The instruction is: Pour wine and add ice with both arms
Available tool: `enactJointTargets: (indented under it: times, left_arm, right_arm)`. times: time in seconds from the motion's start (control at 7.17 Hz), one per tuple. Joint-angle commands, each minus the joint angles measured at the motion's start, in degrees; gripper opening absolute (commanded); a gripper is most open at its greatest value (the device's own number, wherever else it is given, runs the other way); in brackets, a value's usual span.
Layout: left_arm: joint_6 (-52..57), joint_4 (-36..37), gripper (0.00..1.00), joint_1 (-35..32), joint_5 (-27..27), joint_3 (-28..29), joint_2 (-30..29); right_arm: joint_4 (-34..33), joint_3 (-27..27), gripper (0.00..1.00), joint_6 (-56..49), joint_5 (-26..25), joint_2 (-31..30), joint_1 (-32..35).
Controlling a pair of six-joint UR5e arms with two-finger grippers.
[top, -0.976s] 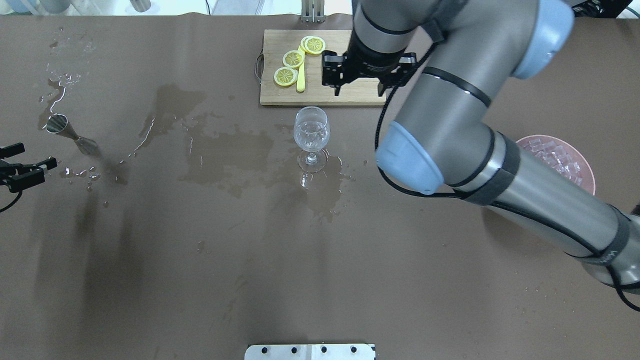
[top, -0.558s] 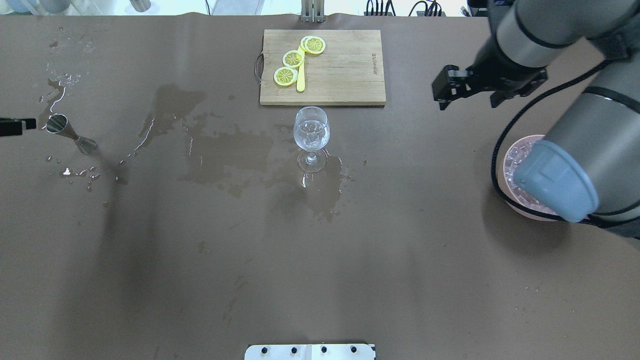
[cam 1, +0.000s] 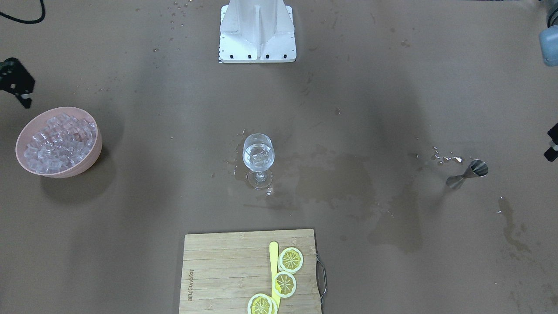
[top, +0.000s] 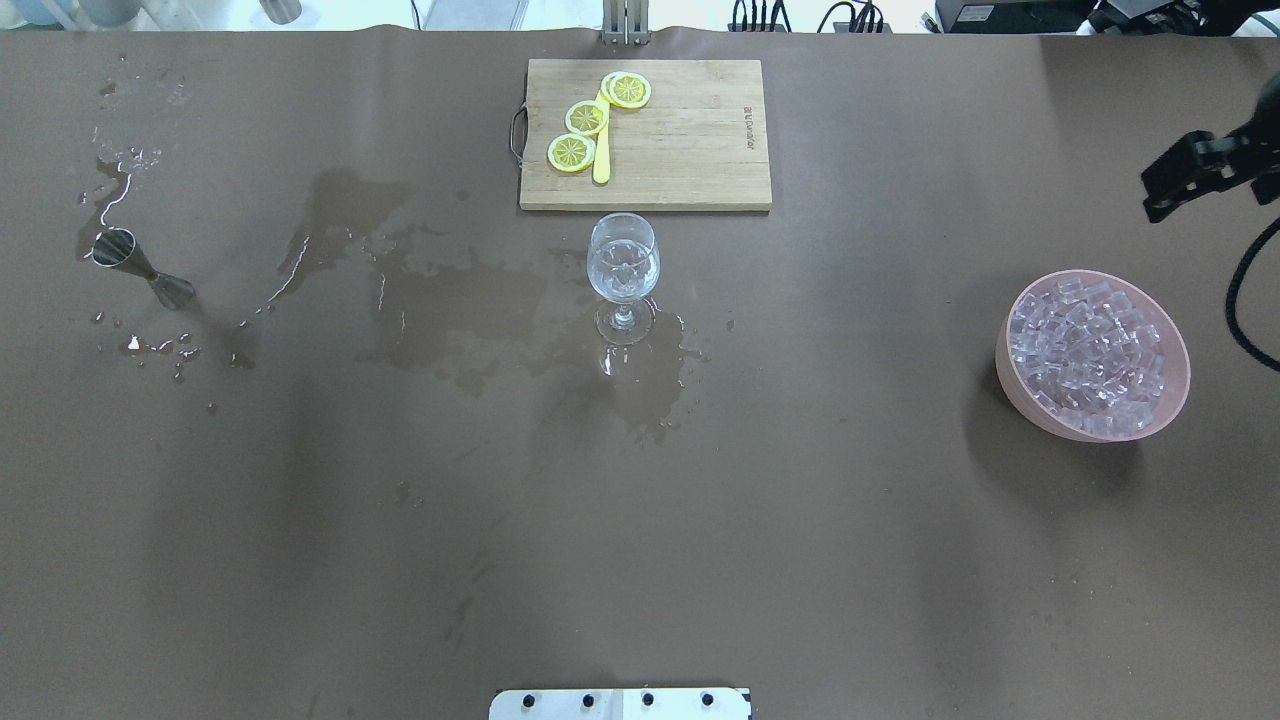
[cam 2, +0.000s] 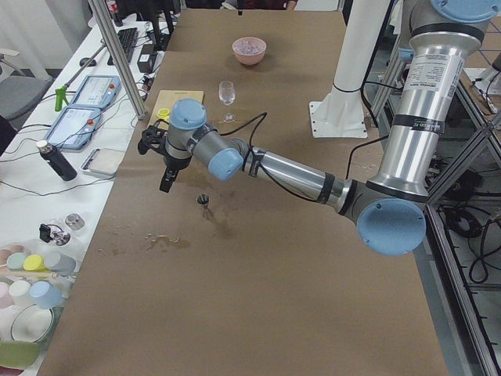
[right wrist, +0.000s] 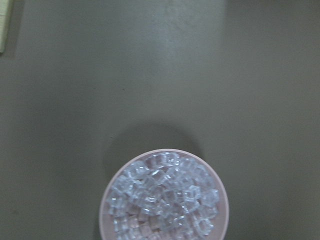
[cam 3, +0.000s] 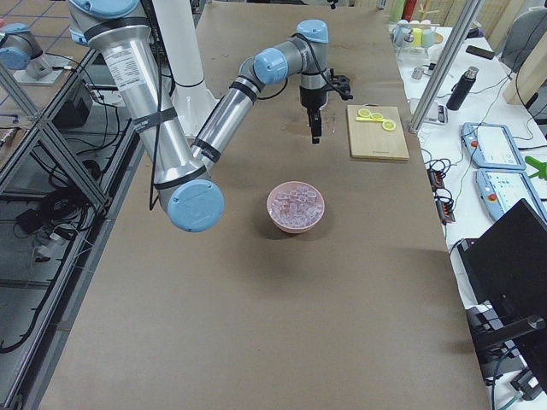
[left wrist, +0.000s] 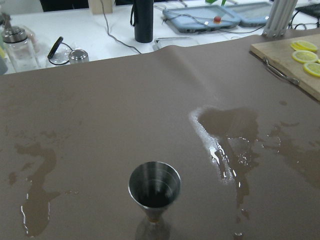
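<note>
A stemmed wine glass (top: 622,268) stands mid-table with a little clear wine in it; it also shows in the front view (cam 1: 258,158). A pink bowl (top: 1010,365) full of ice (top: 1085,350) sits at the right and fills the bottom of the right wrist view (right wrist: 165,197). A steel jigger (top: 140,265) stands upright at the left, empty in the left wrist view (left wrist: 154,186). My right gripper (top: 1210,195) hangs open and empty at the right edge, beyond the bowl. My left gripper (cam 1: 552,143) is open and empty, beside the jigger and apart from it.
A wooden cutting board (top: 680,150) with lemon slices (top: 590,118) and a yellow stick lies behind the glass. Wet patches and puddles (top: 450,300) spread between the jigger and the glass. A white stand base (cam 1: 258,37) sits at the robot's edge.
My right arm has swung from over the cutting board to the table's right edge, uncovering the ice bowl. My left gripper has drawn back out of the overhead view.
</note>
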Motion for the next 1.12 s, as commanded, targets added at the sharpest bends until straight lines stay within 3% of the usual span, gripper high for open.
enactJointTargets:
  times: [0.0, 0.28, 0.56, 0.98]
  left_arm:
    - [5.9, 11.8, 0.97, -3.2, -1.0, 1.0, -3.0]
    - [7.3, 13.8, 0.97, -5.7, -4.8, 2.9, -5.0]
    - [15.8, 15.2, 0.97, -8.8, -4.1, 8.4, -5.4]
    - [18.1, 16.2, 0.97, -9.3, -2.1, 12.1, -5.9]
  right_arm:
    - [0.3, -8.2, 0.92, -12.8, 2.7, -3.1, 9.0]
    - [4.3, -21.8, 0.96, -22.8, 4.6, -3.3, 15.0]
    - [17.1, -34.3, 0.99, -22.9, 8.7, -4.6, 17.3]
    - [19.9, -41.1, 1.00, -22.6, 11.2, -4.4, 18.0]
